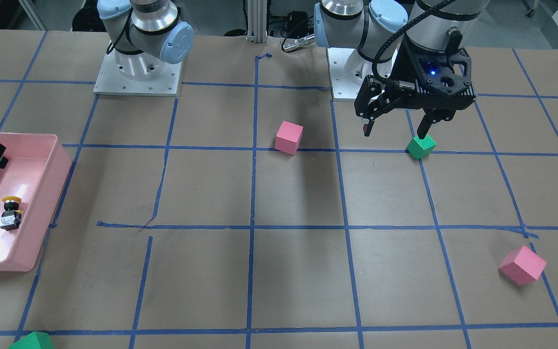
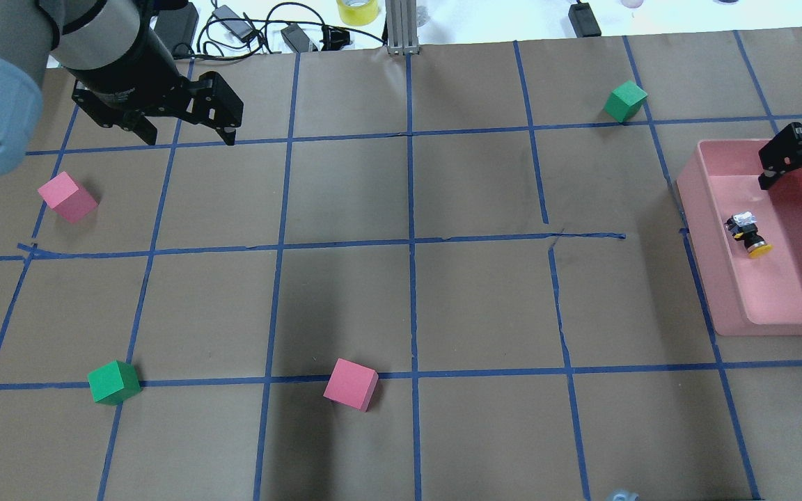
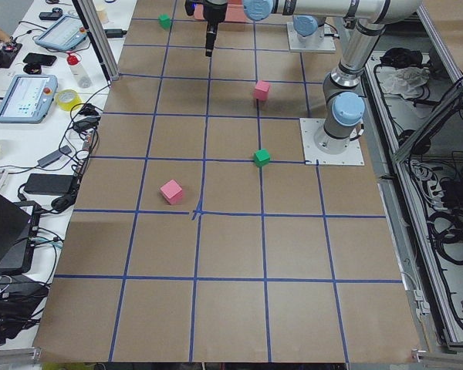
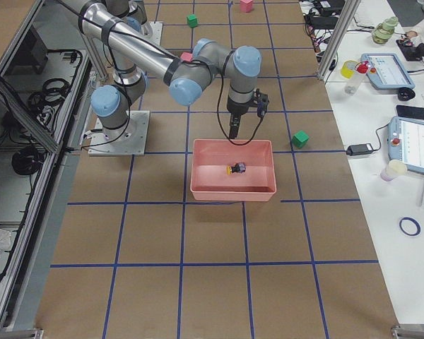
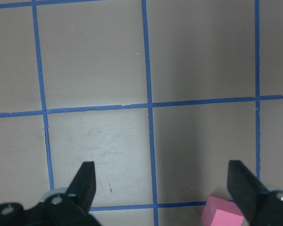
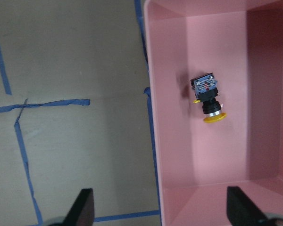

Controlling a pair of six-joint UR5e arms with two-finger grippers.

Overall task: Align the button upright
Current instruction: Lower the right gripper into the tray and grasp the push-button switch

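The button (image 6: 208,98) lies on its side on the floor of the pink bin (image 6: 153,141), with its yellow cap, black body and silvery labelled base showing. It also shows in the overhead view (image 2: 749,234) and the front view (image 1: 10,212). My right gripper (image 6: 161,207) is open and empty, high over the bin's (image 2: 693,209) left rim, apart from the button. It shows in the overhead view (image 2: 801,182) too. My left gripper (image 2: 189,137) is open and empty, raised above the table on the far side from the bin; it also shows from the front (image 1: 395,132).
Pink cubes (image 2: 67,197) (image 2: 351,384) and green cubes (image 2: 113,383) (image 2: 625,101) lie scattered on the brown, blue-taped table. A pink cube's corner (image 5: 221,214) shows by the left gripper's (image 5: 162,181) finger. Cables and a tape roll (image 2: 357,10) sit beyond the table's far edge.
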